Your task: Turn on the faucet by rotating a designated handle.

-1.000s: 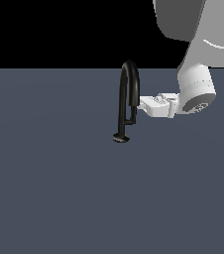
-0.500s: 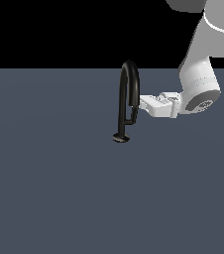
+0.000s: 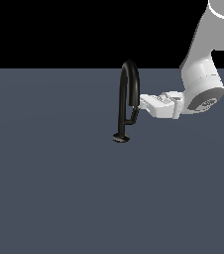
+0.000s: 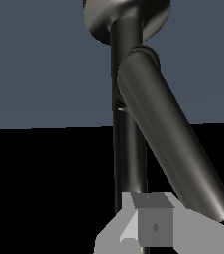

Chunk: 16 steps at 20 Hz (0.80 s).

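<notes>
Black faucet (image 3: 126, 94) stands mid-scene on the grey floor (image 3: 49, 188), disc base down and gooseneck upright; base and pipe sit exactly where they did a second ago. Thin handle (image 3: 132, 117) branches off the lower stem toward the exterior view's right, and its angle changes across the three exterior frames (from upright to its upper end leaning right).

Next to the right, the gripper (image 3: 142, 104) lies horizontal, tips at the handle's upper end beside the short spout leg. It looks to be touching or just beside the handle; the exterior view can't separate the two. Fingers look close together with little gap, but how far they are open, and whether they hold anything, cannot be told. In the wrist view only one grey fingertip (image 4: 151, 225) shows, right up against the stem.

Larger change is further right: the arm (image 3: 200, 79) has re-posed, upper links swinging toward the exterior view's right edge, while the wrist and gripper have barely shifted at the faucet.

Read: the arm is already turning the handle. Task looks early, handle partly rotated from its start angle. Next move likely a further sideways sweep against the bar (slip past the thin bar is the risk).
</notes>
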Each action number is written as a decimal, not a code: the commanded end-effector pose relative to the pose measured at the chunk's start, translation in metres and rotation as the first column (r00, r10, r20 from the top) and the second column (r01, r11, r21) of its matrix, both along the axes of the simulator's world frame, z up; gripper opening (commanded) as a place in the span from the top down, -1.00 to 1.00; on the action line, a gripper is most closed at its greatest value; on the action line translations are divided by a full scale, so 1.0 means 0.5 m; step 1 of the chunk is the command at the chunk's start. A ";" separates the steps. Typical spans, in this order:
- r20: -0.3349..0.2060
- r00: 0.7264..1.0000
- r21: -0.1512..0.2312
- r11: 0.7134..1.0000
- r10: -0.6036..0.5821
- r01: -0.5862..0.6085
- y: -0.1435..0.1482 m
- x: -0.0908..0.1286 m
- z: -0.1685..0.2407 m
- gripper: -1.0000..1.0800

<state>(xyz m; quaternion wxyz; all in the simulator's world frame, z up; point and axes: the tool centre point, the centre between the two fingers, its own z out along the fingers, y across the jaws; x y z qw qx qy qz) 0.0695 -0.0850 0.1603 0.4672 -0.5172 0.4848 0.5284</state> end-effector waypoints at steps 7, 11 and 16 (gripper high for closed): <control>-0.010 1.000 0.003 1.000 0.003 -0.003 -0.005 -0.049 -0.024 1.00; -0.011 1.000 0.003 1.000 0.004 -0.004 -0.007 -0.072 -0.033 1.00; -0.012 1.000 0.004 1.000 0.005 -0.005 -0.010 -0.095 -0.043 1.00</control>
